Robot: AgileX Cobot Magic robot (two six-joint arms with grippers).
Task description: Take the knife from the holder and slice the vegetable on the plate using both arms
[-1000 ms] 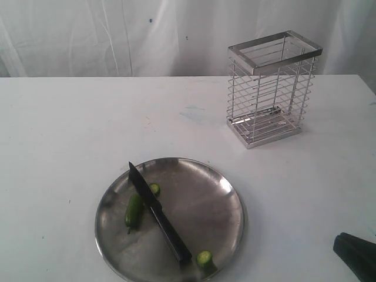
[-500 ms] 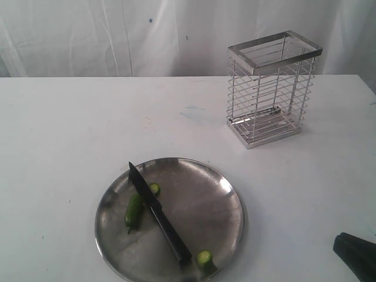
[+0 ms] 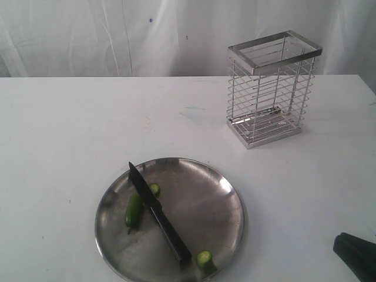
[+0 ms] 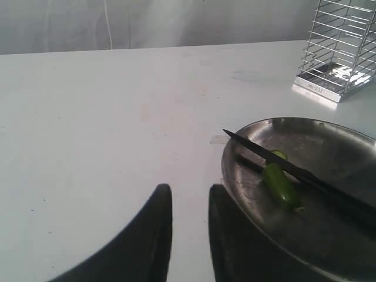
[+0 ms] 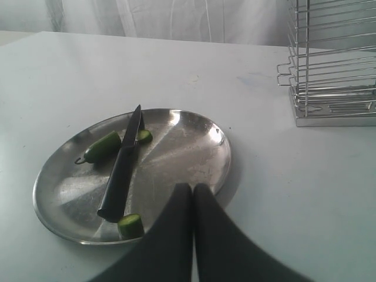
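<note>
The black knife (image 3: 158,218) lies loose across the steel plate (image 3: 205,200), tip toward the far left. The green vegetable (image 3: 133,211) rests on the plate left of the blade. One cut slice (image 3: 154,189) lies near the tip and another (image 3: 204,258) beside the handle end. The wire holder (image 3: 271,88) stands at the back right with nothing in it. My left gripper (image 4: 190,194) is open over bare table beside the plate rim (image 4: 235,176), holding nothing. My right gripper (image 5: 191,188) is shut and holds nothing, well to the right of the plate and above the table.
A black part of the right arm (image 3: 355,254) shows at the exterior view's lower right corner. A white curtain hangs behind the table's back edge. White tabletop (image 3: 70,135) spreads to the left of the plate and between the plate and the holder.
</note>
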